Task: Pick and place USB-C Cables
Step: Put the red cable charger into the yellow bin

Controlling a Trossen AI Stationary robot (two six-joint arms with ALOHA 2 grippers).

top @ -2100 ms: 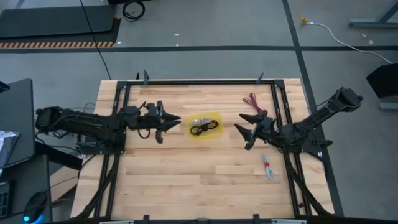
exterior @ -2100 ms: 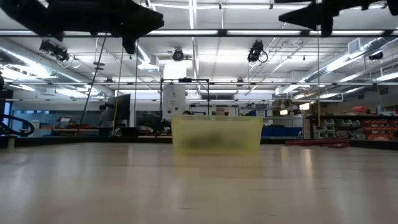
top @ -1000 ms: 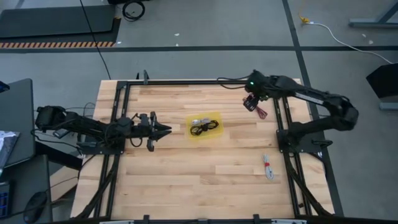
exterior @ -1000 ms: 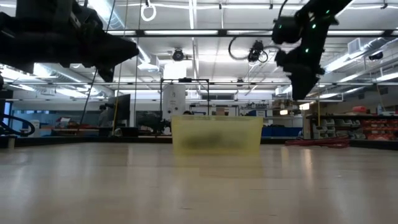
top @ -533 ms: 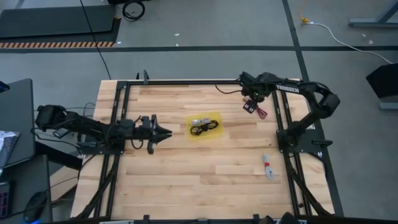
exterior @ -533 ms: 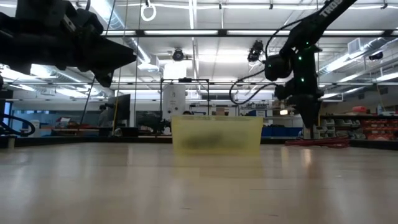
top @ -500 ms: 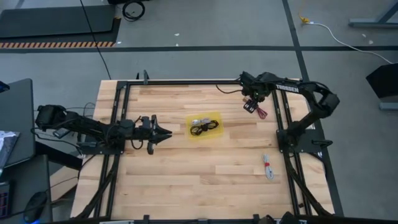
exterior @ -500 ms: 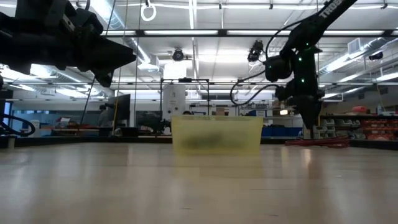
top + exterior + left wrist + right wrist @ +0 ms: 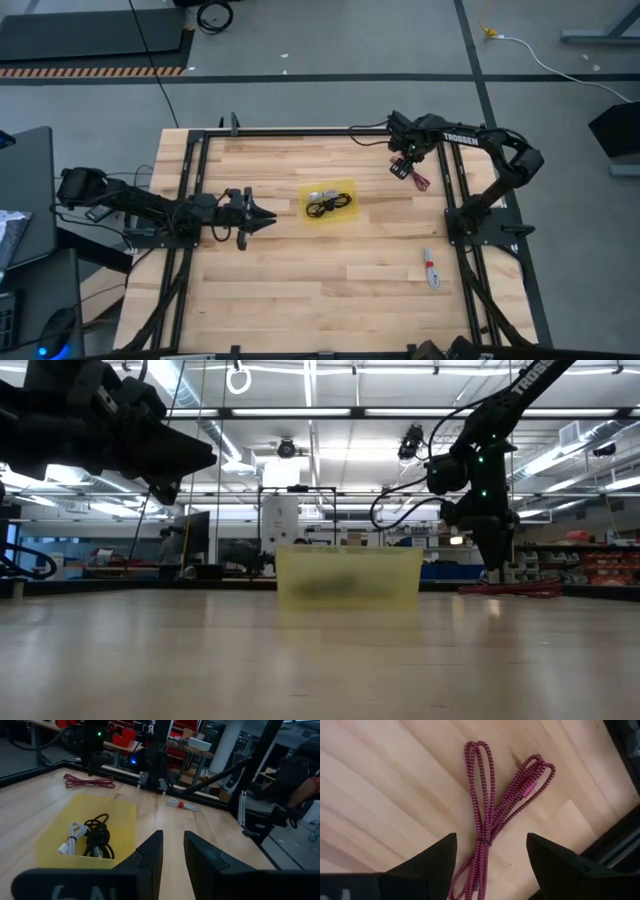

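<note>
While high view partly hides it, right end effector (image 9: 490,865) gapes over dark red cable (image 9: 502,805) | left end effector (image 9: 172,852) parted.

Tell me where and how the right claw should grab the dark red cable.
Grip the dark red cable at its narrow waist, where the strands bunch together, coming straight down from above. It lies flat on the table, loops splaying toward one end, so the waist gathers every strand. The open right claw already straddles that spot; the left claw waits beside the yellow bin.

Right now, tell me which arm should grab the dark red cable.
The right. Its tool hangs open directly over the dark red cable near the table's far right edge. The left tool waits beside the yellow tray, farther away.
</note>
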